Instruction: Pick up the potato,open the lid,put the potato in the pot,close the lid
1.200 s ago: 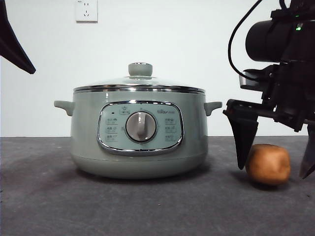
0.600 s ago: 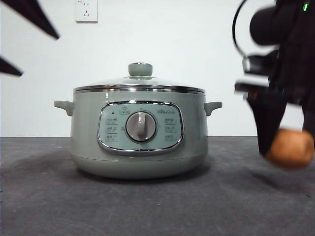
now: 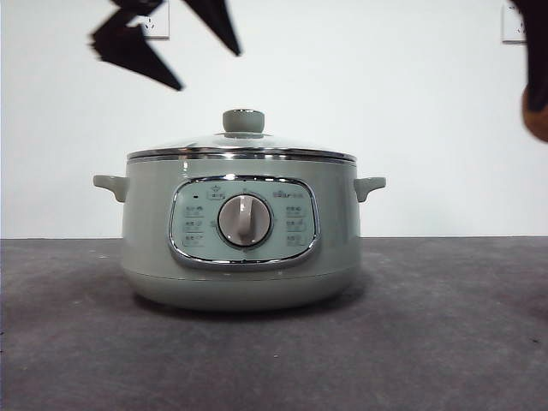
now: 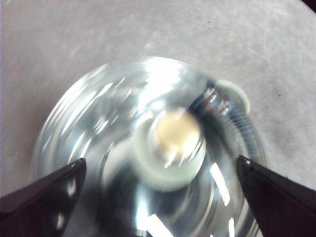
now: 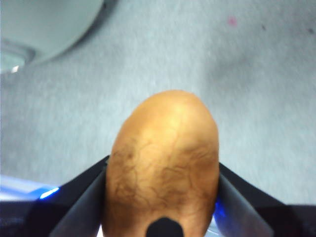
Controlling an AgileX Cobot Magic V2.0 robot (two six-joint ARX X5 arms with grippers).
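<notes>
Right wrist view — potato (image 5: 165, 163) gripped

Orange-brown potato (image 5: 163, 163); sage-green pot (image 3: 240, 235); grey table (image 3: 428, 342).

A dark grey, matte table (image 3: 445, 342) (its surface faintly mottled) stretches across the scene to a white wall. Only the pot (image 3: 240, 231) stands directly on it, left of centre and toward the far side, upright.
</notes>
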